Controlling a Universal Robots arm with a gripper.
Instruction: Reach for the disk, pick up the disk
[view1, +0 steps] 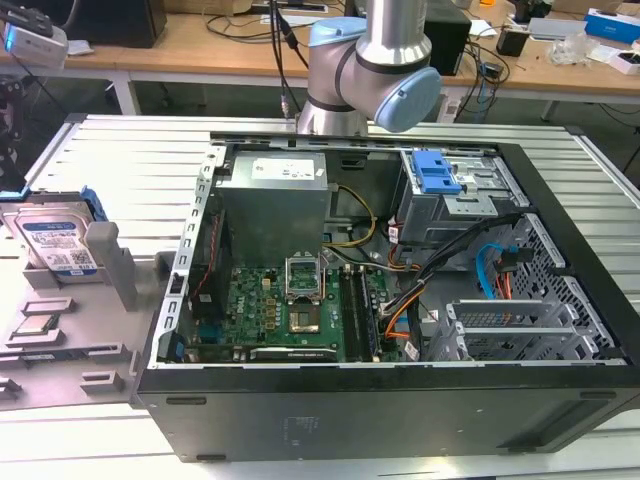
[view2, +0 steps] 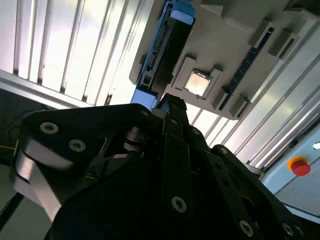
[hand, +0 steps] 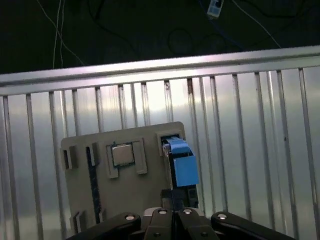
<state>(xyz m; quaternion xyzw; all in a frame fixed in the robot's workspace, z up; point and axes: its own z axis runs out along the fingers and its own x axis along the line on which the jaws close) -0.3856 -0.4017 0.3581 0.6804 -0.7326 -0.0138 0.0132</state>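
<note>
**Caller:** Where's the target right now?

**Me:** The disk, a flat silver metal hard drive with a white-and-blue label and a blue plastic bracket (view1: 55, 245), stands on edge in a slot of the pale grey plastic parts tray (view1: 100, 350). That is at the exterior view's left, well apart from the open black computer case (view1: 400, 420). In the first wrist view I'm looking down on its thin top edge and blue bracket (hand: 181, 167). In the second wrist view it's the dark strip with the blue end (view2: 170, 45).

**Caller:** And your claw?

**Me:** My black claw (hand: 173, 207) hangs over the tray, lined up with the near end of the disk. In the second wrist view its tip (view2: 172, 102) sits just over that end. As I read it, it's pressed together and pinching nothing. I can't make out any contact with the disk.

**Caller:** Anything close by to mix up?

**Me:** The small square silver CPU chip (hand: 122, 154) lies in its own pocket beside the disk's slot, apart from it. Everything sits on the ribbed aluminium table (hand: 250, 125).

**Caller:** Progress?

**Me:** I'd call it mid-reach. I'm over the right part, but high above it by the look of the tray. The disk is seated in its slot, untouched. The grip and the lift are not yet done.
</note>
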